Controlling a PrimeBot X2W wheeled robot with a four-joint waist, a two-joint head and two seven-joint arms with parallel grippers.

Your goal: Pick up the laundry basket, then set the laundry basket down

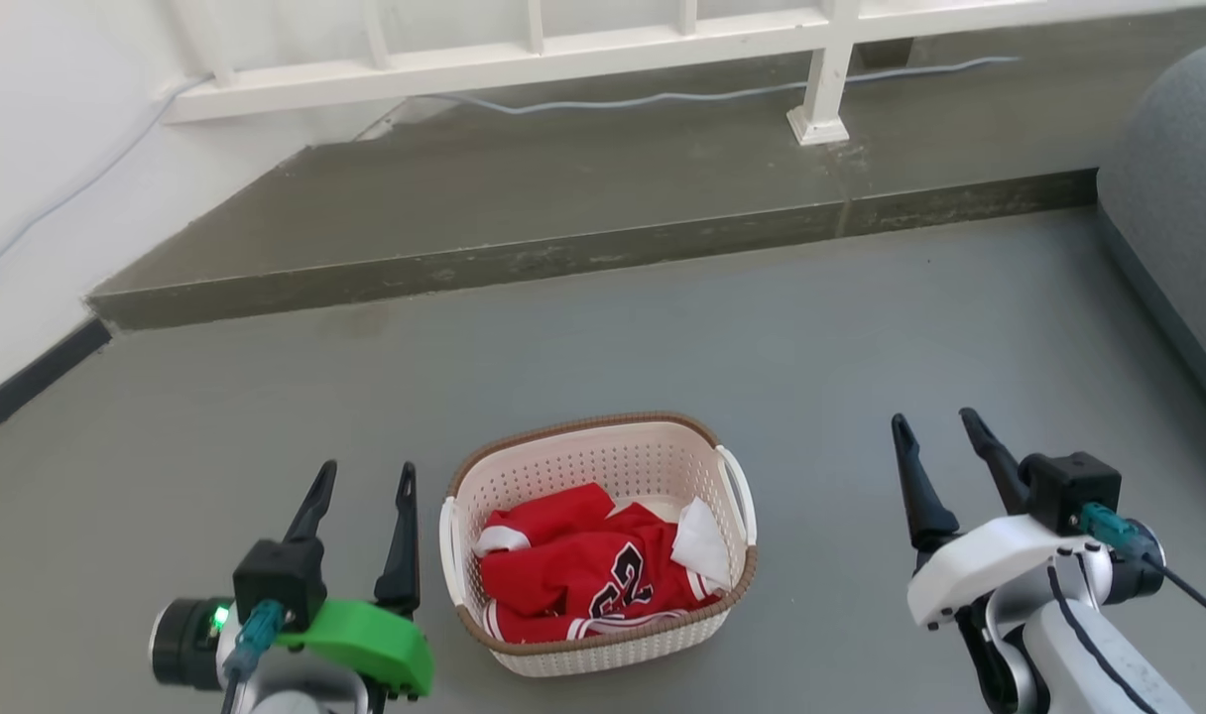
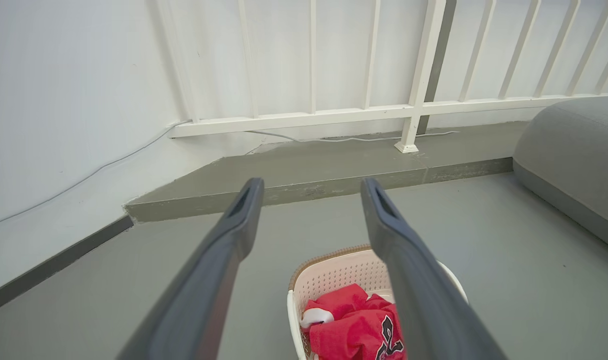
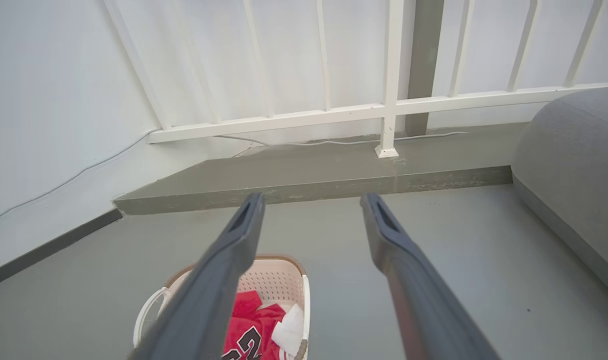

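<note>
- The laundry basket (image 1: pixel 603 464) stands upright on the grey floor (image 1: pixel 762 337), at about 6 o'clock in my head view, between my two arms.
- A red jersey (image 1: pixel 583 575) and a white cloth (image 1: pixel 700 540) lie crumpled inside it, below the rim.
- My left tool (image 1: pixel 367 474) is spread wide and holds nothing. It sits at the basket's 9 o'clock, just beside the left handle (image 1: pixel 448 555) and not touching it.
- My right tool (image 1: pixel 933 420) is also wide and empty. It sits at the basket's 3 o'clock, well apart from the right handle (image 1: pixel 740 491).
- This scene fits two readings: a basket waiting to be lifted, or one already put down and let go. I can't tell which.
- If a lift lies ahead, I judge uneven reach the main risk. The right tool has farther to go, so the left could arrive early and shove the light basket toward 3 o'clock.
- A grip on one handle alone would likely tip the basket and spill the clothes.
- The handles look thin and smooth, so a finger could slip off or snag in the perforated wall.
- If the job is over, the danger is small. The left tool could clip the near handle as it swings away.
- The step (image 1: pixel 563 198) at 12 o'clock and the grey cushion (image 1: pixel 1178 198) at 2 o'clock limit how far I can carry it.
</note>
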